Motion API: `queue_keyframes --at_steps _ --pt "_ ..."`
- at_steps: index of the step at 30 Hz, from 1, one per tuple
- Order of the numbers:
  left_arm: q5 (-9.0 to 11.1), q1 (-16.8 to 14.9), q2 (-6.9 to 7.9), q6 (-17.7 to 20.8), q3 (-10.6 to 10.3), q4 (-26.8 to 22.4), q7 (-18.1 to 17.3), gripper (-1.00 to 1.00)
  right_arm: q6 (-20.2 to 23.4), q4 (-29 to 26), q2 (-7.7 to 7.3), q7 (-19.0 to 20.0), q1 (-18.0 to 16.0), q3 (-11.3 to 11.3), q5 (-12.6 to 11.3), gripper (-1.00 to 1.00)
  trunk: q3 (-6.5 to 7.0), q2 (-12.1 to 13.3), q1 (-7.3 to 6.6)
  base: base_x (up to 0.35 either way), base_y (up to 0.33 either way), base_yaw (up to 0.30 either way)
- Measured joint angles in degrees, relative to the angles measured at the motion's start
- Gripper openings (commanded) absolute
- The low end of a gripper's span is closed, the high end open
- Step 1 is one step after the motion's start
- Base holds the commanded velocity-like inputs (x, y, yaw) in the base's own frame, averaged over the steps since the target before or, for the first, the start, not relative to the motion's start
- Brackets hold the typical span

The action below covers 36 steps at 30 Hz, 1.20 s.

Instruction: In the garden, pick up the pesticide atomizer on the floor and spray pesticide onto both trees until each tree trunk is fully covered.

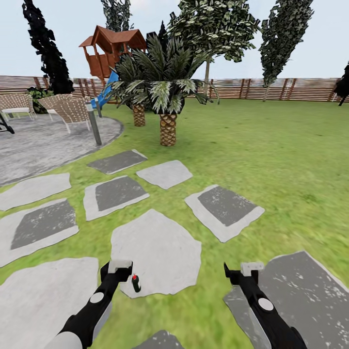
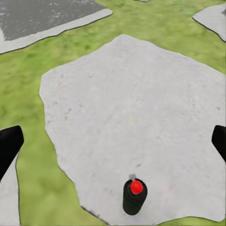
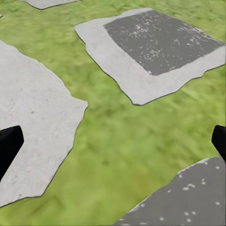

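The pesticide atomizer (image 1: 136, 283), a tiny black bottle with a red spot on its top, stands upright near the edge of a pale stepping stone (image 1: 157, 252). My left gripper (image 1: 119, 267) hovers just left of it. In the left wrist view the atomizer (image 2: 134, 197) sits between and short of the wide-apart fingers (image 2: 8, 148), so my left gripper (image 2: 113, 146) is open and empty. My right gripper (image 1: 252, 269) hangs over grass and, seen in its wrist view (image 3: 113, 143), is open and empty. Tall trees (image 1: 213, 29) rise at the far fence.
Grey and pale stepping stones (image 1: 225, 208) lie across the lawn. Two short palms (image 1: 168, 128) stand ahead, with a slim lamp post (image 1: 93, 125) and a paved patio with chairs (image 1: 68, 110) to the left. A wooden play house (image 1: 111, 48) and slat fence (image 1: 291, 89) close the back.
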Motion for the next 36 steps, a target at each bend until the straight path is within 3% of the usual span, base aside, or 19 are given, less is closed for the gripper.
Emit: queue_keyframes --at_steps 8,18,33,36 --pt "0.0 -0.3 0.00 0.0 0.0 0.0 0.0 1.00 0.0 0.0 0.00 0.0 0.0 0.0 0.0 1.00 0.00 0.0 0.00 0.311 0.000 0.000" --pt "-0.1 -0.2 0.06 -0.4 -0.2 0.0 -0.1 1.00 0.0 0.0 0.00 0.0 0.0 0.0 0.0 1.00 0.00 0.0 0.00 0.035 0.000 0.000" --pt "0.0 -0.3 0.00 -0.5 0.0 0.6 -0.1 1.00 0.1 -0.1 0.00 0.0 0.0 -0.2 -0.1 1.00 -3.85 -6.0 3.29 0.000 0.000 0.000" --pt "-0.1 -0.3 0.00 -0.5 0.0 0.7 0.0 1.00 0.1 -0.1 0.00 0.0 0.0 -0.2 -0.1 1.00 -4.79 -6.1 3.38 0.000 0.000 0.000"
